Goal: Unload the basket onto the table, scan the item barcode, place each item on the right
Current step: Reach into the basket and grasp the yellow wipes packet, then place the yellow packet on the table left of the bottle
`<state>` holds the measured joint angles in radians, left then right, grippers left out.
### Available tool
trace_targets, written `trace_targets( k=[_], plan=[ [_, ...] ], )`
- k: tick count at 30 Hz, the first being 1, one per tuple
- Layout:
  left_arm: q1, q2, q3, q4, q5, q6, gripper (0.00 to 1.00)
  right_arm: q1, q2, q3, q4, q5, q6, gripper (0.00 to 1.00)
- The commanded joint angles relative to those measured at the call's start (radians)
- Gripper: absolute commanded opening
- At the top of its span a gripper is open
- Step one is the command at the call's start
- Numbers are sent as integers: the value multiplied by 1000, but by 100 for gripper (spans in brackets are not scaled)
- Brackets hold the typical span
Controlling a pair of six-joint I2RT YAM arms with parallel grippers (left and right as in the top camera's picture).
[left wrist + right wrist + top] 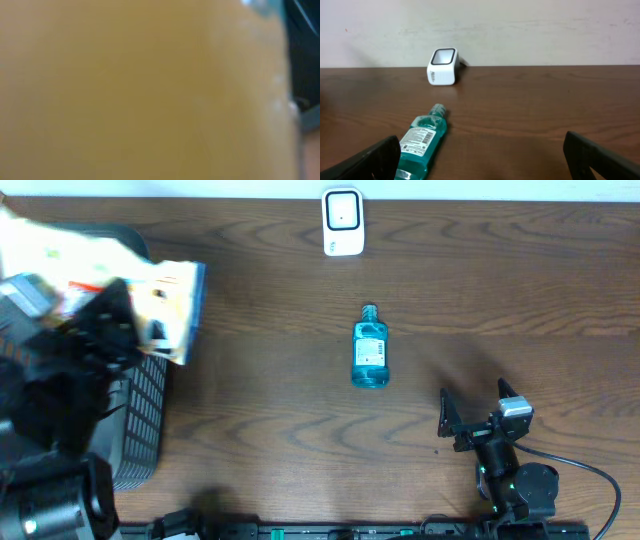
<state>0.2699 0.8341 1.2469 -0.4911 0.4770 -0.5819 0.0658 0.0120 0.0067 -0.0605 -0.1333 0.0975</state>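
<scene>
From the near left corner of the table (260, 400), the left arm reaches out above the black basket (145, 415) at the left edge. It carries a printed packet (165, 290), which I take to be the item to scan. The main risk is the grip. The packet looks soft and seems to be caught by one end, so it could sag, swing or slip out on the way across. It also fills the left wrist view with a tan blur, so that camera gives no check on where the barcode faces. If the code is turned away from the window, the pass will read nothing.

Further out, at the middle of the table, a blue bottle (370, 355) lies on its side with its cap toward the far edge. A low sweep could set it rolling. At the far edge, just right of the middle, stands the white scanner (342, 222). It looks light enough to be shoved back if the packet is pushed into it.

The left tool (128, 322) is pressed together, pinching the packet, which hangs above the far left of the table, well apart from the scanner. The right tool (474, 396) rests near the right end of the near edge, spread wide, holding and touching nothing.
</scene>
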Motion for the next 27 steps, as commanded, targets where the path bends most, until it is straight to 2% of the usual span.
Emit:
trace_targets(
  k=[1, 3, 5, 9, 11, 13, 19, 26, 27],
  plan=[
    [-260, 76, -1, 6, 39, 195, 7, 6, -5, -1, -4, 8, -9, 99],
    [-380, 125, -1, 3, 26, 287, 7, 6, -5, -1, -4, 8, -9, 99],
    [-472, 183, -1, -5, -27, 330, 8, 6, -5, -1, -4, 8, -9, 99],
    [-621, 370, -1, -54, -294, 335, 8, 6, -5, -1, -4, 8, -9, 99],
    [-650, 459, -1, -65, -352, 334, 8, 6, -5, -1, -4, 8, -9, 99],
    [-669, 554, -1, -64, -358, 327, 8, 6, -5, -1, -4, 8, -9, 99],
    [-702, 805, -1, -13, -357, 185, 8, 6, -5, -1, -4, 8, -9, 99],
    [-748, 981, -1, 53, -335, 124, 8, 6, -5, -1, -4, 8, -9, 99],
    [-752, 984, -1, 63, -328, 124, 17, 6, -5, -1, -4, 8, -9, 99]
  ],
)
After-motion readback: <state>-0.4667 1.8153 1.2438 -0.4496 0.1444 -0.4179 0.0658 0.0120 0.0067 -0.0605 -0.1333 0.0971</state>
